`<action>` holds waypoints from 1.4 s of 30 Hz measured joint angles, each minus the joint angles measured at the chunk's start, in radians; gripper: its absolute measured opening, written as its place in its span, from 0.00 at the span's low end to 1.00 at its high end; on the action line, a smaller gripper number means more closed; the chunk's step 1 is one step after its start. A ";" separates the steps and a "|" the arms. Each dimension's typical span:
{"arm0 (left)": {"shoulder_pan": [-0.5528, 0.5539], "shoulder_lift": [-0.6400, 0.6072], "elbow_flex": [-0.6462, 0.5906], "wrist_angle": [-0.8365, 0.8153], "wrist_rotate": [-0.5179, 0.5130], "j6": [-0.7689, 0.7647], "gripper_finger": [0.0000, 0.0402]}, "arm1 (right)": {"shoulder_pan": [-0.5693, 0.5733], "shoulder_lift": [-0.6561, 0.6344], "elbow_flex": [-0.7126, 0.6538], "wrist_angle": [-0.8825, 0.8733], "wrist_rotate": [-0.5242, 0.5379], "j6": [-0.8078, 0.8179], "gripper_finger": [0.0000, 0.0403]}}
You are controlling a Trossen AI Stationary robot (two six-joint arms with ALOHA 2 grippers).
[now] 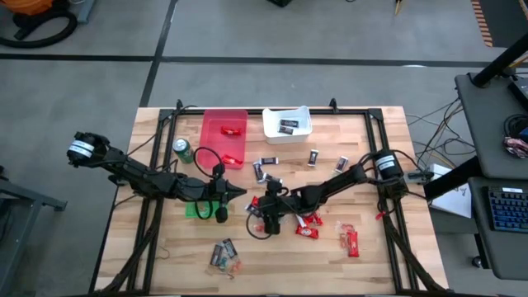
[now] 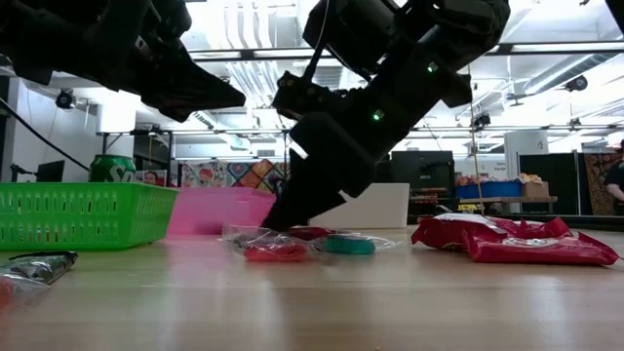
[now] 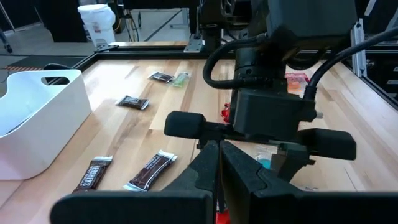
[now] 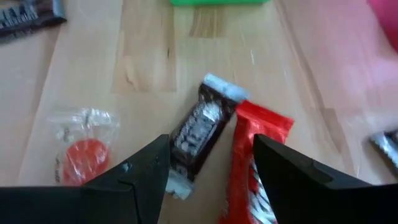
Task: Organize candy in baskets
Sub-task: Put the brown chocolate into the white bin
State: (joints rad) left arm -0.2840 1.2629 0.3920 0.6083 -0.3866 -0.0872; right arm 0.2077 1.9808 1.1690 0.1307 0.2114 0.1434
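Observation:
My right gripper (image 1: 269, 216) (image 4: 211, 143) is open, low over the table's middle, pointing down. Its fingers stand on either side of a dark mini bar (image 4: 198, 132); a red-wrapped bar (image 4: 254, 163) lies touching it, partly under one finger. A clear-wrapped red sweet (image 4: 84, 152) lies beside them. My left gripper (image 1: 234, 195) (image 3: 217, 152) is shut and hovers by the green basket (image 1: 200, 209) (image 2: 78, 214), holding nothing that I can see. The red basket (image 1: 224, 136) holds red bars, and the white basket (image 1: 287, 124) holds two dark bars. More dark bars (image 1: 268, 161) and red bars (image 1: 351, 240) lie flat on the table.
A green soda can (image 1: 182, 150) stands left of the red basket. Mixed-colour pieces (image 1: 224, 254) lie near the near edge. The two grippers are close together at the table's middle. Bare wood lies toward the near left and near right corners.

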 joint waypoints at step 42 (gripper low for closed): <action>-0.001 -0.043 0.116 -0.113 0.003 0.081 0.00 | -0.019 0.044 0.034 0.004 -0.094 -0.003 0.02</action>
State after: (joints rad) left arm -0.2848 1.2197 0.5079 0.4957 -0.3832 -0.0059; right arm 0.1883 2.0245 1.2029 0.1348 0.1170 0.1401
